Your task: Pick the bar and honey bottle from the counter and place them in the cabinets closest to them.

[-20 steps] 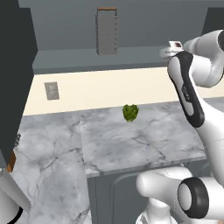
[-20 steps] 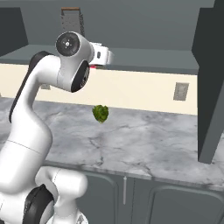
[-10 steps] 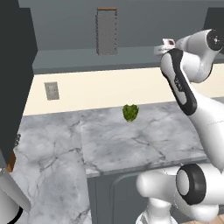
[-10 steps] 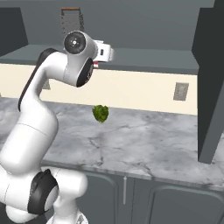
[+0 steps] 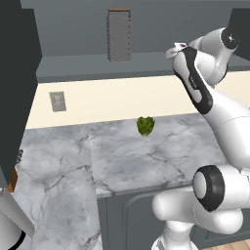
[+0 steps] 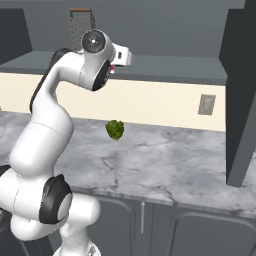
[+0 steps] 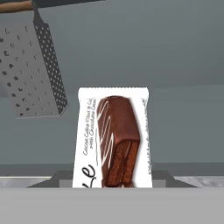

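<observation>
One white-wrapped chocolate bar (image 7: 113, 138)

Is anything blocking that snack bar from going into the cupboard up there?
The bar is held in the shut gripper, raised to the open cabinet shelf. Nothing visible stands straight ahead of it. A metal grater sits on the shelf off to one side, near the bar but not in front.

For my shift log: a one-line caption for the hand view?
Gripper shut on white-wrapped chocolate bar, raised beside a grey perforated metal grater.
</observation>
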Robot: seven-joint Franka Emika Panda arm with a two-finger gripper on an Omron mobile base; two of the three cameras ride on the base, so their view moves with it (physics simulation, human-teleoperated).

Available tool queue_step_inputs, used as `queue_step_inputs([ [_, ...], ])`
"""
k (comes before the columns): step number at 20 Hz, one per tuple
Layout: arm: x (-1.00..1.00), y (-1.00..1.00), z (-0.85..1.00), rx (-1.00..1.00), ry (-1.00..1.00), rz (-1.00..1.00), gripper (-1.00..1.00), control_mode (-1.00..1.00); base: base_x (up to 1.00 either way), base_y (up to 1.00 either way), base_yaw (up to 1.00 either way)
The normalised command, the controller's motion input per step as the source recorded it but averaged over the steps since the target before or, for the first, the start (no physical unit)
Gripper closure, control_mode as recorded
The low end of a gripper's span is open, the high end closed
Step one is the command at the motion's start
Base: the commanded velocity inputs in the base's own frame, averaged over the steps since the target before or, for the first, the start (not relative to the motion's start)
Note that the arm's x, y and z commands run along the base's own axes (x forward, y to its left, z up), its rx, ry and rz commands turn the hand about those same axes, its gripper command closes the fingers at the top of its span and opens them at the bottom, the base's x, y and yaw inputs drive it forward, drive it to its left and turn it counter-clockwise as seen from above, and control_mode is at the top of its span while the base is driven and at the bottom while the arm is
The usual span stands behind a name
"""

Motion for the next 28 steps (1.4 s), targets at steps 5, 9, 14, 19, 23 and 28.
queue_step_inputs([
  [5, 0.4, 0.04, 0.0, 0.0, -0.01, 0.01, 1.0, -1.0, 0.0, 0.0, 0.0],
  [9, 0.5, 0.07, 0.0, 0.0, -0.05, 0.0, 1.0, -1.0, 0.0, 0.0, 0.0],
  [14, 0.46, 0.14, 0.0, 0.0, -0.07, 0.0, 1.0, -1.0, 0.0, 0.0, 0.0],
  [19, 0.38, 0.14, 0.0, 0.0, -0.05, 0.0, -1.0, -1.0, 0.0, 0.0, 0.0],
  [23, 0.11, 0.01, 0.08, 0.0, 0.0, -0.01, -1.0, -1.0, 0.0, 0.0, 0.0],
  [28, -0.19, 0.0, 0.37, 0.0, 0.0, 0.0, -1.0, -1.0, 0.0, 0.0, 0.0],
])
